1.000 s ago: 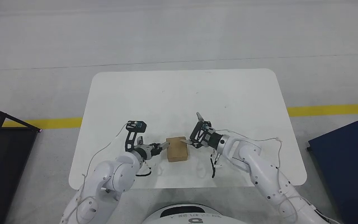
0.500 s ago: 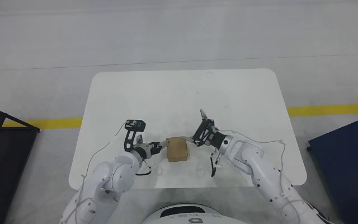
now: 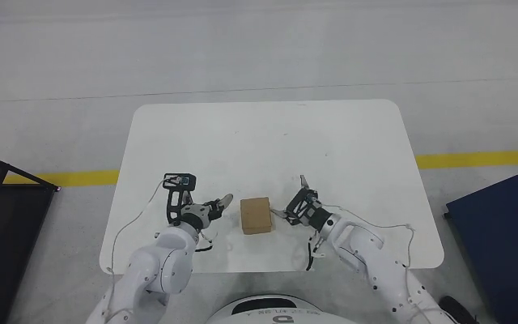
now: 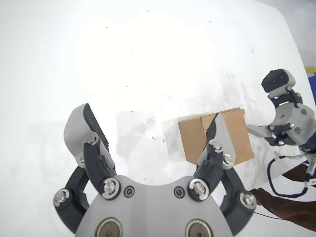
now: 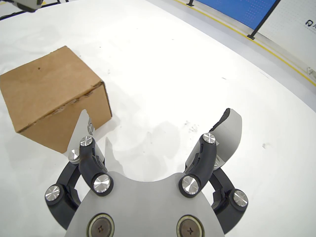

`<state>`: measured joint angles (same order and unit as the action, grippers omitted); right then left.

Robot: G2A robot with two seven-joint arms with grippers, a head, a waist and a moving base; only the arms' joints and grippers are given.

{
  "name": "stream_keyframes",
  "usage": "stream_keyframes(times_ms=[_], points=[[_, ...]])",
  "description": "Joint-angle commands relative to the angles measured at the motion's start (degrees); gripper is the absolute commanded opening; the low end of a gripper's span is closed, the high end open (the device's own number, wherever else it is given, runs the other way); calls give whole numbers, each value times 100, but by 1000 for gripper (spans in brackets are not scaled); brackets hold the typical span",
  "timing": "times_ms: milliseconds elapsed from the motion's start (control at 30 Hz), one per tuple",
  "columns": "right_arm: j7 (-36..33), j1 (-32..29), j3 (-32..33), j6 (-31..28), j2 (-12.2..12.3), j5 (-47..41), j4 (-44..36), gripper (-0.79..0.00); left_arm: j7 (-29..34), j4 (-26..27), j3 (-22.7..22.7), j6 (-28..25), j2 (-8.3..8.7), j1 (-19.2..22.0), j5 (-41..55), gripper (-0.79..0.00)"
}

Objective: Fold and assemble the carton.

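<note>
The left gripper (image 3: 215, 205) is released, its fingers spread wide, and it hangs apart from the carton's (image 3: 256, 215) left side. In its own wrist view the left gripper (image 4: 151, 113) frames bare surface (image 4: 148, 50), with the carton (image 4: 192, 136) off beyond one finger. The right gripper (image 3: 288, 197) is spread too, one fingertip just beside the carton's right side, with nothing in its grasp.

The carton stands closed and upright near the middle of the surface's (image 3: 324, 138) near half, between the two grippers. It is almost cubic; its slightly longer side runs from the near edge toward the far edge. Its inside is hidden.

A second ago both grippers' fingertips pressed against the carton's opposite sides. Both have since drawn back, the left one farther, while the carton has kept its place.
</note>
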<state>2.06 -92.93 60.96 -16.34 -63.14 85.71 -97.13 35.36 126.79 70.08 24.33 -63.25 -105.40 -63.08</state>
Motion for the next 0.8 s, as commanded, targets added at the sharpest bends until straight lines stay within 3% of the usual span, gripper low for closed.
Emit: stream_keyframes(times_ms=[0, 167, 267, 467, 633, 767], points=[[-47, 116, -173, 50, -38, 82, 81, 0, -87, 30, 64, 65, -1, -81, -54, 0], [-12, 295, -358, 138, -102, 64, 223, 0, -203, 104, 242, 188, 0, -268, -204, 0], [176, 166, -119, 249, -75, -142, 39, 0, -258, 225, 360, 360, 3, -394, -452, 0], [588, -1137, 1573, 675, 167, -719, -1167, 0, -380, 677, 700, 906, 1, -648, -1184, 0], [1021, -2507, 3220, 560, 285, -1514, -1940, 0, -542, 786, 965, 1282, -24, -723, -1665, 0], [1106, -2886, 3806, 354, 301, -1857, -2064, 0, -670, 786, 974, 1568, -72, -704, -1812, 0]])
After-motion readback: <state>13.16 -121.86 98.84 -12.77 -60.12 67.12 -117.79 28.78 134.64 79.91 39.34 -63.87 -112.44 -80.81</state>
